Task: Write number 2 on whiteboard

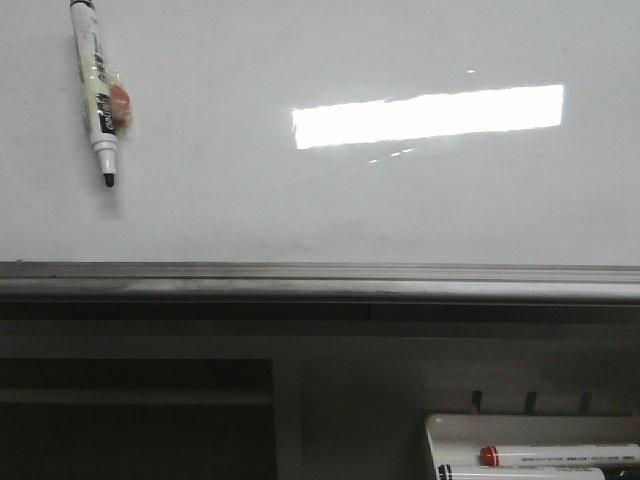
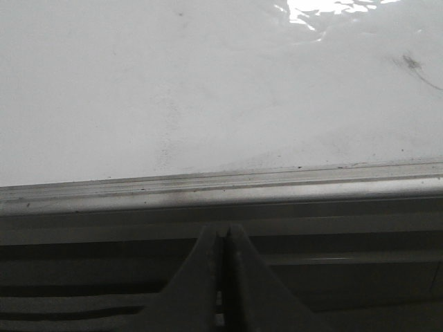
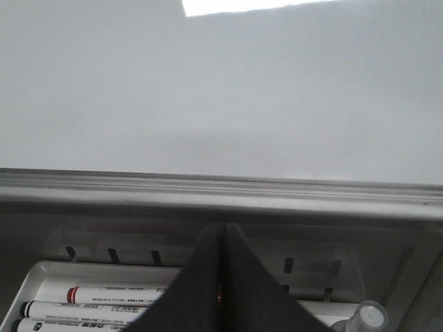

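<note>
Nearest, the marker tray (image 3: 55,277) sits below the grey edge rail (image 1: 320,282), and the right gripper (image 3: 221,277) hangs over it, jaws pressed together on nothing. The left gripper (image 2: 225,277) is likewise clenched empty below the rail. Beyond the rail, the whiteboard (image 1: 400,200) is blank: no 2 yet. An uncapped marker (image 1: 98,90) lies high above the rail, leftward, tip toward the rail; the left arm looks nearer.

The whiteboard (image 1: 330,210) is the surface here, glossy white with a bright strip of light on it and a grey rail (image 1: 320,282) along its near edge. One uncapped black marker (image 1: 98,90) sits on it at the far left, tip toward the rail.
</note>
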Controlling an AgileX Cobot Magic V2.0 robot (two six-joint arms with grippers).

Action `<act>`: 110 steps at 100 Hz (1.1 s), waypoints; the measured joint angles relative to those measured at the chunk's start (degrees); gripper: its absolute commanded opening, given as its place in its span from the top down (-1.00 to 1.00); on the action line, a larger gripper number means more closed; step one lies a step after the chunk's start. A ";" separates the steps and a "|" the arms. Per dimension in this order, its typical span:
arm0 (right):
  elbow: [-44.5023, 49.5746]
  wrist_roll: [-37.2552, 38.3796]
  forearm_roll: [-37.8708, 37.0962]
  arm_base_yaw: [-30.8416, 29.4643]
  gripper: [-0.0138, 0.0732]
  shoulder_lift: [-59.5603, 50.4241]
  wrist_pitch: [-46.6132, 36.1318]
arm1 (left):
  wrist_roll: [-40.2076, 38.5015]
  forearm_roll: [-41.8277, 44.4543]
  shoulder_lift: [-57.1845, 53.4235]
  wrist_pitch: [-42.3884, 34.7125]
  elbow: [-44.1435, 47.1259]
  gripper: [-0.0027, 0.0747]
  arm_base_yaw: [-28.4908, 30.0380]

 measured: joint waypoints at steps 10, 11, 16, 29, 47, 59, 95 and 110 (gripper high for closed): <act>0.00 0.00 0.00 0.00 0.85 0.00 0.00 | 0.00 0.00 0.00 0.00 0.00 0.98 0.00; 0.00 0.00 0.00 0.00 0.85 0.00 0.00 | 0.00 0.00 0.00 0.00 0.00 0.98 0.00; 0.00 0.00 0.00 0.00 0.85 0.00 0.00 | 0.00 0.00 0.00 0.00 0.00 0.98 0.00; 0.00 0.00 0.00 0.00 0.85 0.00 0.00 | 0.00 0.00 0.00 0.00 0.00 0.98 0.00; 0.00 0.00 0.00 0.00 0.85 0.00 0.00 | 0.00 0.00 0.00 0.00 0.00 0.98 0.00; 0.00 0.00 0.00 0.00 0.85 0.00 0.00 | 0.00 0.13 0.00 0.00 0.00 0.98 0.00; 0.00 0.00 0.00 0.00 0.85 0.00 -9.64 | 0.00 -0.05 0.00 -14.95 0.00 0.98 0.00; 0.00 -0.10 0.00 0.00 0.85 0.00 -18.58 | 0.00 -0.15 0.00 -21.82 0.00 0.98 0.00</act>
